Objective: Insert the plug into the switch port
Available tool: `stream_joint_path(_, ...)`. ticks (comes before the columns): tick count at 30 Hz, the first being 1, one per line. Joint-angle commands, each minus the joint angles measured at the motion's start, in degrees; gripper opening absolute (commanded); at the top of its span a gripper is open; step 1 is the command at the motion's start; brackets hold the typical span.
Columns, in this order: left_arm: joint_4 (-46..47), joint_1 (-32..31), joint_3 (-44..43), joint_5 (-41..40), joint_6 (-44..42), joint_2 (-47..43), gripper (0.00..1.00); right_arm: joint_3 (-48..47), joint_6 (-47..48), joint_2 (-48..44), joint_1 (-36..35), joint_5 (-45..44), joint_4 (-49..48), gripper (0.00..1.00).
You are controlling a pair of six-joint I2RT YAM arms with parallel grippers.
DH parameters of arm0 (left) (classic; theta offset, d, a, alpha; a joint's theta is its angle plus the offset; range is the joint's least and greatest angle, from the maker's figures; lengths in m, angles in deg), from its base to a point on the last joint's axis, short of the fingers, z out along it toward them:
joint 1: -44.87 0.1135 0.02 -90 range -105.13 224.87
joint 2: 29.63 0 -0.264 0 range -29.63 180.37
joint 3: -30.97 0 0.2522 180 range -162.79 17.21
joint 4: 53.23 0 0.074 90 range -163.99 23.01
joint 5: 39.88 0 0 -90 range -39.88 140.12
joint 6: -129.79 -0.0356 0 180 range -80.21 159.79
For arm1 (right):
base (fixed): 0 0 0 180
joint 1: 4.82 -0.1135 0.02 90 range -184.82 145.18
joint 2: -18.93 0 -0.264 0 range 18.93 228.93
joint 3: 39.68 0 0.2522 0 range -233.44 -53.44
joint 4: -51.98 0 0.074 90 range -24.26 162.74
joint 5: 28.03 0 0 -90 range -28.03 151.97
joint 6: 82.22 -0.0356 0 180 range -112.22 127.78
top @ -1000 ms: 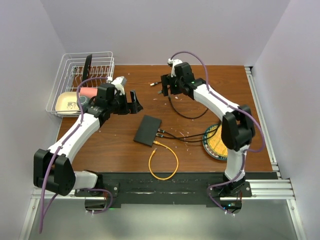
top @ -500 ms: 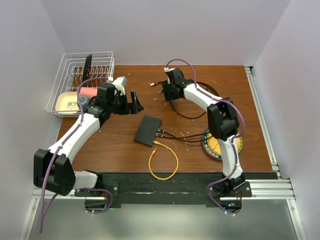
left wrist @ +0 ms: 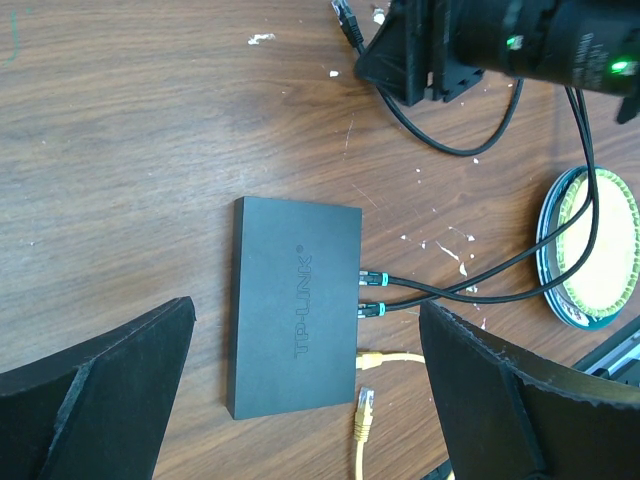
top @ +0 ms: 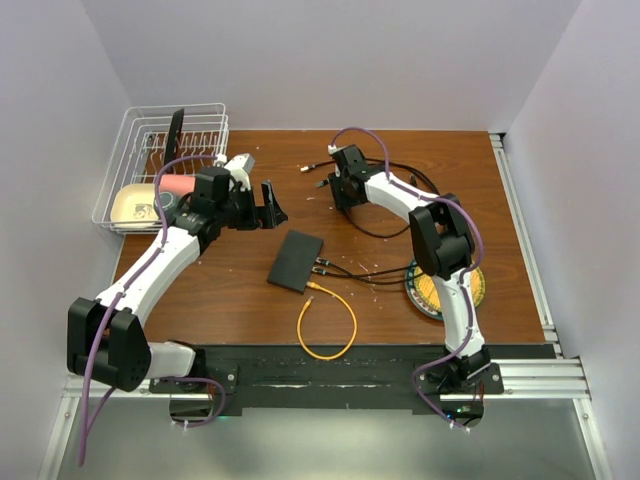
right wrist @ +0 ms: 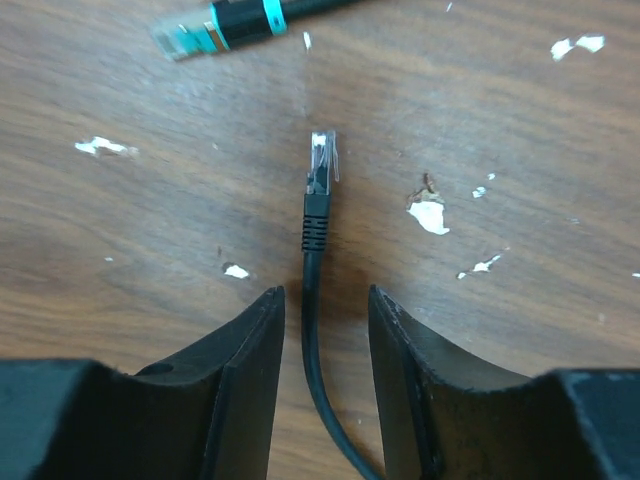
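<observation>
The surface (top: 230, 290) is brown wood with little white crumbs on it. Pale walls stand close around it on three sides. A white wire rack (top: 125, 140) sits at the upper left of the top view. A round yellow-and-dark plate (top: 432, 297) lies at the lower right.

The switch (top: 296, 260) is a flat black box near the middle of the top view. It has the letters TP-LINK on top. Two black cables (left wrist: 450, 290) and one end of a yellow cable (top: 330, 320) go into its side. The other yellow end lies loose just beside it.

The plug (right wrist: 321, 160) has a clear tip and a black neck. It lies flat on the wood near the top middle of the top view, well apart from the switch.

The right end effector (right wrist: 326, 300) is partly open, with the plug's black cable running between its fingers, not pinched. The left end effector (top: 270, 203) is wide open and holds nothing.
</observation>
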Motion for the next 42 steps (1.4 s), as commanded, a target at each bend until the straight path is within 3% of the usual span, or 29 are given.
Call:
stream_joint_path(1, 1.3, 0.3, 0.3, 0.8, -0.9, -1.0, 1.0, 0.2, -0.4, 1.3, -0.4, 0.2, -0.7, 0.38)
stream_joint_path(4, 1.1, 0.3, 0.4, 0.5, -1.0, -1.4, 1.0, 0.3, -0.5, 1.9, -0.6, 0.2, -0.7, 0.26)
stream_joint_path(5, 1.1, 0.3, 0.4, 0.4, -1.1, -1.4, 1.0, 0.2, -0.4, 2.1, -0.7, 0.3, -0.6, 0.16)
stream_joint_path(8, 0.6, 0.3, 0.3, -0.2, -1.2, -1.8, 1.0, 1.3, -0.2, 0.6, -0.7, 1.4, -1.1, 0.0)
stream_joint_path(15, 0.9, 0.3, -0.4, -0.7, -0.7, -2.2, 1.0, 4.8, 2.4, -9.5, -0.7, 4.5, -3.0, 0.0)
stream_joint_path(22, 4.5, 0.3, -2.8, 0.3, 5.5, -1.4, 1.0, 13.3, 2.9, -22.6, -0.9, 12.6, -6.2, 0.0)
stream_joint_path(33, 12.2, -1.8, -9.9, 8.0, 13.2, 5.3, 0.9, 24.2, 2.4, -37.2, -1.1, 28.2, -7.5, 0.0)
stream_joint_path(42, 15.3, -7.6, -14.2, 9.1, 17.6, 11.5, 0.82, 30.2, 3.0, -45.0, -1.0, 27.8, -7.6, 0.0)
